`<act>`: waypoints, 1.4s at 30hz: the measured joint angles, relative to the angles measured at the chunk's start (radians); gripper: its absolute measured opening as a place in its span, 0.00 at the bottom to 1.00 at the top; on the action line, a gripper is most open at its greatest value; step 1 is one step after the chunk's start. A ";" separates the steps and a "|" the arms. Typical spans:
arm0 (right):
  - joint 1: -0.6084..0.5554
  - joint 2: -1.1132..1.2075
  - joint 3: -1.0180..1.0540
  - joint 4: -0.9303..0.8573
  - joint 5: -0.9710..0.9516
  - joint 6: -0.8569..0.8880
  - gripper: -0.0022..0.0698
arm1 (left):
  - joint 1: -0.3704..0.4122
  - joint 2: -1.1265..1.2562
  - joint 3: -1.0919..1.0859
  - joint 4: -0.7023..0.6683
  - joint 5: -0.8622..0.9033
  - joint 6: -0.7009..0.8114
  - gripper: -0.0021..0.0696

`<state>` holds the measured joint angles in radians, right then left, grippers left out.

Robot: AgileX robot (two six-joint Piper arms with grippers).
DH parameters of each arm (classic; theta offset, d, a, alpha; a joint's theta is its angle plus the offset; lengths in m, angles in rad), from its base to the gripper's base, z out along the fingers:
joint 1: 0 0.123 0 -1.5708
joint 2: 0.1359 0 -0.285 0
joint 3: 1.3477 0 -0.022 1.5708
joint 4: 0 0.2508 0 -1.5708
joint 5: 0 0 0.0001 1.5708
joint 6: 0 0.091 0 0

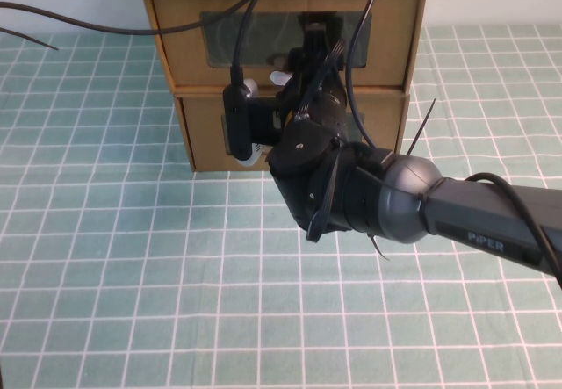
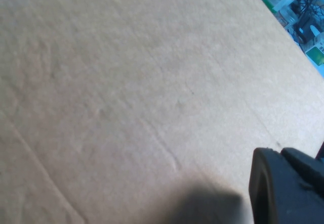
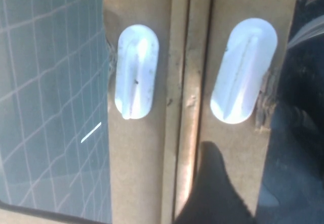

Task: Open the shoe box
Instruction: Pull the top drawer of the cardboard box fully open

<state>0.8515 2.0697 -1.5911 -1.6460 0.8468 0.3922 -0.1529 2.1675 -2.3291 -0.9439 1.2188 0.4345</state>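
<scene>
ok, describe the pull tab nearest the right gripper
Stacked cardboard shoe boxes on the green mat, left gripper at their top. Two white oval tabs flank their seam. Yours is beside a finger of the right gripper; the other borders the grid-reflecting window.

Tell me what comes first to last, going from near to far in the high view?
Checked mat, right arm, open right tool at the white handles, stacked shoe boxes, left tool over the top of them.
</scene>
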 joint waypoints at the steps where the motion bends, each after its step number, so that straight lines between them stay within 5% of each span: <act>1: 0.000 0.000 0.000 0.000 0.000 0.000 0.59 | 0.000 0.000 0.000 0.000 0.000 0.000 0.02; 33: 0.000 0.002 -0.034 0.008 -0.110 0.077 0.56 | 0.003 0.001 0.000 0.000 0.000 0.002 0.02; 37: -0.002 0.002 -0.034 0.006 -0.133 0.080 0.48 | 0.003 0.001 0.000 0.000 0.000 0.003 0.02; 42: -0.011 0.010 -0.034 0.012 -0.151 0.080 0.26 | 0.003 0.001 0.000 0.000 0.000 0.009 0.02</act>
<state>0.8406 2.0794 -1.6255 -1.6339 0.6954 0.4722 -0.1504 2.1681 -2.3291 -0.9439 1.2188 0.4438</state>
